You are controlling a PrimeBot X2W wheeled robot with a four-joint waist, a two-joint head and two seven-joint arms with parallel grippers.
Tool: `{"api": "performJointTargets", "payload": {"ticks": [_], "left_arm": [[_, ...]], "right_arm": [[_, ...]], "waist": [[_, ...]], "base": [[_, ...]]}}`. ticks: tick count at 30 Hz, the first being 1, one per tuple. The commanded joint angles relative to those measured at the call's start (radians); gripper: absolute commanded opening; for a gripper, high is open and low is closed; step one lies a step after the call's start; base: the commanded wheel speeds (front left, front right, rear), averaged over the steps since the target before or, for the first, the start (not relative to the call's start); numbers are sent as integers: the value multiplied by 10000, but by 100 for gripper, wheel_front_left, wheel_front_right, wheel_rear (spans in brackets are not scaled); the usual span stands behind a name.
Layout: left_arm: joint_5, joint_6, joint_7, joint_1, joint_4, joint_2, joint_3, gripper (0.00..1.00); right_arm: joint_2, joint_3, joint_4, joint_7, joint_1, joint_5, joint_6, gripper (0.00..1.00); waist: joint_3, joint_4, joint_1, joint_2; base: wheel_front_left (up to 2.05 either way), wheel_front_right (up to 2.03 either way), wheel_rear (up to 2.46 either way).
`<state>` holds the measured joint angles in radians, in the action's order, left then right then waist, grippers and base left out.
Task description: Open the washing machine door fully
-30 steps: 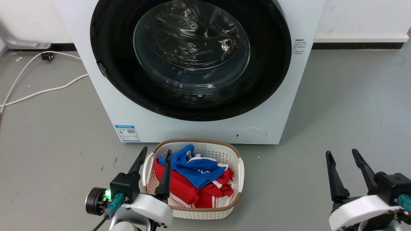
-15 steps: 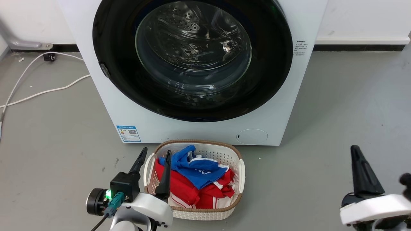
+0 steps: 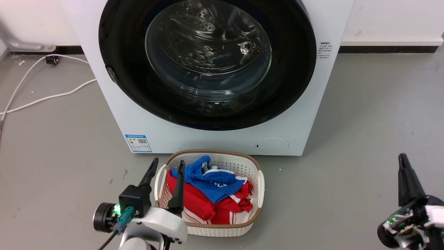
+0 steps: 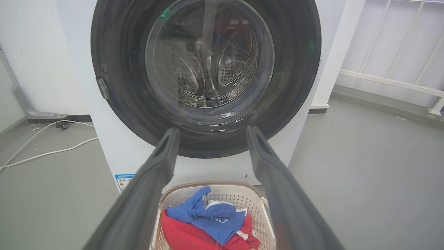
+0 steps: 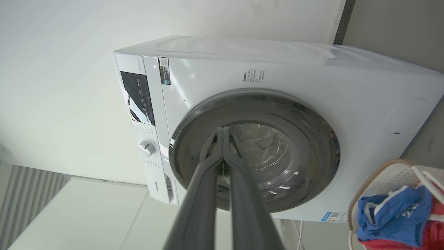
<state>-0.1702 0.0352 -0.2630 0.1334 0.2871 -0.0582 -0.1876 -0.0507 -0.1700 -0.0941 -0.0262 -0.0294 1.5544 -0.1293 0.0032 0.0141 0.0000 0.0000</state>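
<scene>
The washing machine door (image 3: 208,62) is shut, flush on the front of the washing machine (image 3: 194,139), with a laundry basket (image 3: 259,184) on the floor before it. My right gripper (image 5: 222,133), fingers pressed together, points at the door from well short. My left gripper (image 3: 168,163) hangs spread. I judge this the approach: next I must reach the door's right rim and hook it outward.

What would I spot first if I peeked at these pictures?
The huge, shiny black washing machine door, shut and see-through in the middle, covers most of the front of the white washing machine. Just below it, on the grey floor, sits a white basket piled with red and blue clothes.
</scene>
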Motion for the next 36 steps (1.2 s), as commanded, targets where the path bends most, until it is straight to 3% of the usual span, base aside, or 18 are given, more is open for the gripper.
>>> {"api": "performJointTargets", "payload": {"ticks": [1,6,13,22,36], "left_arm": [[72,-50,-26,175,-81,4,22,100],[108,-44,-26,236,-156,-2,16,100],[185,-83,-26,461,-388,18,-4,100],[124,-206,-26,1299,-964,58,-218,100],[-72,-624,-26,2369,-1984,79,-769,100]], "right_arm": [[-3,-205,-287,-272,-378,976,-25,0],[-393,-461,-1116,-771,-1129,2355,-25,0],[-1841,155,-2757,-1583,-2975,3739,-25,0],[-3701,1981,-4440,-2120,-5813,4615,-25,0],[-5585,5279,-6082,-2820,-10046,5386,-25,0]], "waist": [[74,-25,0,0],[259,-43,0,0],[812,-21,0,0],[2308,299,0,0],[4100,777,0,0]], "base": [[0,0,0],[0,0,0],[0,0,0],[0,0,0],[0,0,0]]}}
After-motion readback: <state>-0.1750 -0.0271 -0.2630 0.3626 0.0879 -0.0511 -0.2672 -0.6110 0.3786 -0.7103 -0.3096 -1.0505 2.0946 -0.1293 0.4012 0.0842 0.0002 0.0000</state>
